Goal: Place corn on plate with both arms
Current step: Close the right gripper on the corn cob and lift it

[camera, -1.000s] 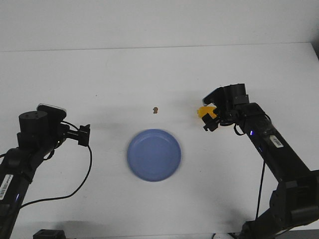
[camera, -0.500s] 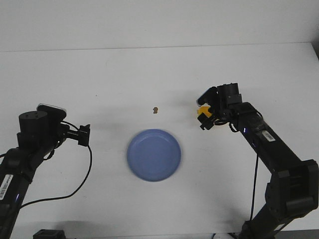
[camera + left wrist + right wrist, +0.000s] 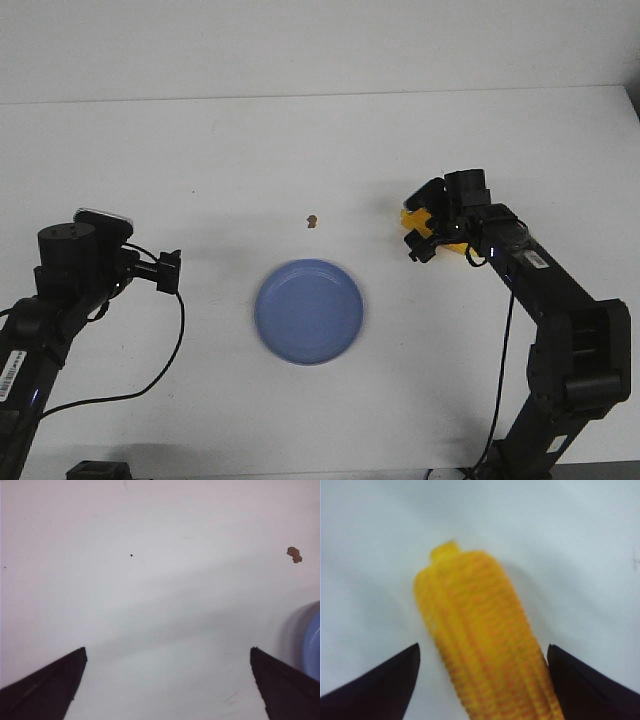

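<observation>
The yellow corn (image 3: 411, 220) lies on the white table, right of the blue plate (image 3: 308, 311). My right gripper (image 3: 417, 224) is down over it. In the right wrist view the corn (image 3: 482, 645) runs between the two black fingers (image 3: 380, 690), which stand wide apart; the jaws are open, and one finger is close against the cob's side. My left gripper (image 3: 167, 685) is open and empty over bare table at the left. The plate's edge (image 3: 314, 645) shows at the side of the left wrist view. The plate is empty.
A tiny brown speck (image 3: 313, 220) lies on the table just beyond the plate and also shows in the left wrist view (image 3: 294, 554). The left arm (image 3: 75, 255) trails a black cable (image 3: 165, 360) over the table. The table's far edge meets a white wall.
The right arm has shifted slightly around the corn, first a little left, then back right. The corn stays on the table. The left arm has not moved.
</observation>
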Controlling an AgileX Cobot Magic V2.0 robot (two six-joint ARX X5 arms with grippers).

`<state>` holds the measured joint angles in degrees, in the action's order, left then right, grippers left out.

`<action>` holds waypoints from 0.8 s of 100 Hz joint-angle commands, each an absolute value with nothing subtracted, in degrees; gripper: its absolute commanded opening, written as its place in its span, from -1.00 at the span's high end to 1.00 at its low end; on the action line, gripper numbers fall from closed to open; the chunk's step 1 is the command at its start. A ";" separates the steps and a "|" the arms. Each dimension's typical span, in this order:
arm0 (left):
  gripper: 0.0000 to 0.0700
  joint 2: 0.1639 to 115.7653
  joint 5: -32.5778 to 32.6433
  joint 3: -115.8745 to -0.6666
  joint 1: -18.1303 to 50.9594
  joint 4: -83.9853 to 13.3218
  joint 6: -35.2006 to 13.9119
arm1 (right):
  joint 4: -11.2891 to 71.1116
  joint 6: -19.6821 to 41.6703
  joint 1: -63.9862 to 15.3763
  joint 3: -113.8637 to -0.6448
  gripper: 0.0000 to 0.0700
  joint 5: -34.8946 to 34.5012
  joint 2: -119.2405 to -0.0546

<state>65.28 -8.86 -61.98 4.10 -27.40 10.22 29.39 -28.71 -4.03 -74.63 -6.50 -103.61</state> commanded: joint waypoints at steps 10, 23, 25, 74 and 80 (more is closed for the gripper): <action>-0.90 65.69 -8.75 -62.63 4.10 -26.98 10.90 | 30.55 -26.37 -3.29 -75.83 -0.22 -7.46 -105.43; -0.90 65.69 -8.75 -62.63 4.10 -26.96 10.90 | 32.99 -26.37 -3.01 -75.83 0.69 -7.57 -105.43; -0.90 65.69 -8.75 -62.63 4.10 -26.96 10.90 | 33.39 -26.37 -3.01 -75.83 0.74 -7.62 -105.43; -0.90 65.69 -8.75 -62.63 4.10 -26.96 10.90 | 41.95 -18.22 -8.21 -75.92 0.75 -20.16 -93.54; -0.90 65.69 -8.75 -62.63 4.10 -26.96 10.90 | 43.13 -17.37 -11.07 -75.92 0.75 -20.58 -91.46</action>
<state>65.28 -8.86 -61.98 4.10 -27.42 10.22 42.33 -19.73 -8.67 -75.11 -19.79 -91.96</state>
